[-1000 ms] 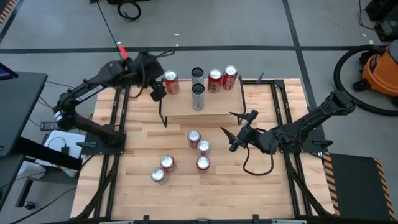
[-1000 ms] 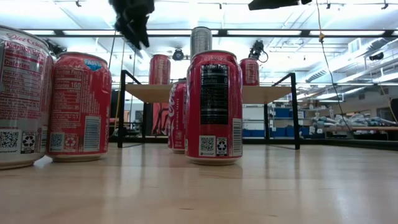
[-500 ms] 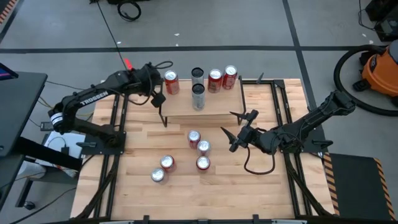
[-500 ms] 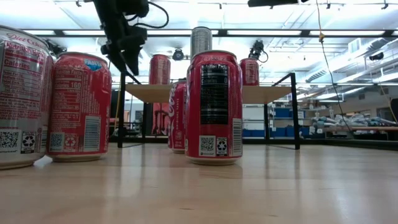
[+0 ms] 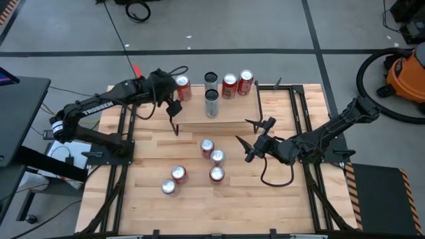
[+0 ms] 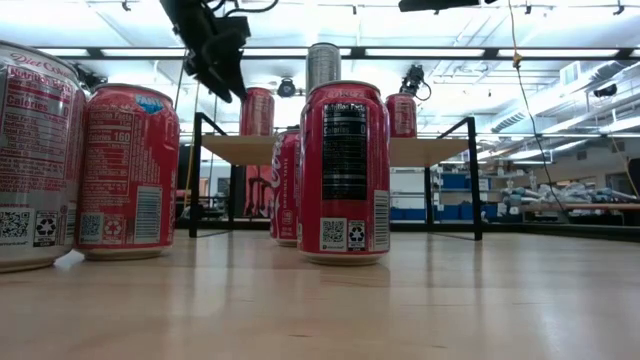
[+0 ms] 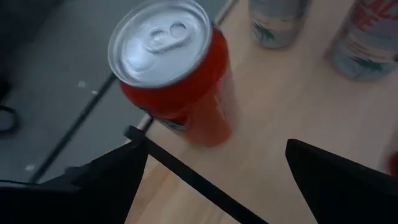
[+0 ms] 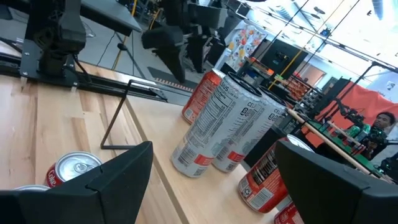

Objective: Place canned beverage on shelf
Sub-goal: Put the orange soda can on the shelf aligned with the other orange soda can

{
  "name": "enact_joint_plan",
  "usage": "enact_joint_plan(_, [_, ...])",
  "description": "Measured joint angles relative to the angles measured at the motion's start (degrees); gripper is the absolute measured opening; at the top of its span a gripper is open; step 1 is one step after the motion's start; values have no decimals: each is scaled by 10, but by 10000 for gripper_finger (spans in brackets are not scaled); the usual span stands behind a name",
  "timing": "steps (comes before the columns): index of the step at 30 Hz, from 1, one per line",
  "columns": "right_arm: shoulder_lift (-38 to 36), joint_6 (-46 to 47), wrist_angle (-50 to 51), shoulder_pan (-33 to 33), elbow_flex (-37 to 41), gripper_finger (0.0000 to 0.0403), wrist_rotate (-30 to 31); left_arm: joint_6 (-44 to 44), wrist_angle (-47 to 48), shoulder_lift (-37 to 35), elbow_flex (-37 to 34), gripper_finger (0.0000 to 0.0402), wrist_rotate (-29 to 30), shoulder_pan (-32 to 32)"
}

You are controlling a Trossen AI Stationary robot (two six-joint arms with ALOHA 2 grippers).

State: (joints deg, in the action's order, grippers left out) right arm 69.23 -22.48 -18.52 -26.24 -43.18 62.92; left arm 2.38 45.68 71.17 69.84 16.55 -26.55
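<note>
The shelf [image 5: 229, 114] stands at the table's far middle. On its plank top stand a red can [image 5: 182, 87] at the left end, two silver cans [image 5: 211, 103] in the middle and two red cans [image 5: 237, 85] to the right. My left gripper [image 5: 173, 107] hangs open just off the shelf's left end, on the near side of the left red can [image 7: 177, 81], and touches nothing. My right gripper [image 5: 250, 140] stands open and level above the table, to the right of several loose cans [image 5: 207, 148], with nothing between its fingers.
Several red and silver cans [image 5: 178, 174] stand on the tabletop near the middle and fill the low view's foreground [image 6: 343, 172]. Black frame rails [image 5: 124, 126] run along both table sides. An orange vacuum [image 5: 406, 76] stands on the floor, far right. Bare plank lies along the shelf's near edge.
My left gripper has come down beside the shelf's left end and shifted a little toward the table's right and near edge, staying open. The cans and my right arm have kept still.
</note>
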Motion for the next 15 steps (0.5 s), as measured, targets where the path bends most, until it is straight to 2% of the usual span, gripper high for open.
enact_joint_plan(3, [0, 0, 0, 0, 0, 347, 0, 2, -22, 1, 0, 393, 64, 13])
enact_joint_plan(5, [0, 0, 0, 0, 0, 347, 0, 3, -40, 1, 0, 393, 84, 17])
enact_joint_plan(15, [0, 2, 0, 0, 0, 347, -8, -15, -42, 1, 0, 393, 104, -6])
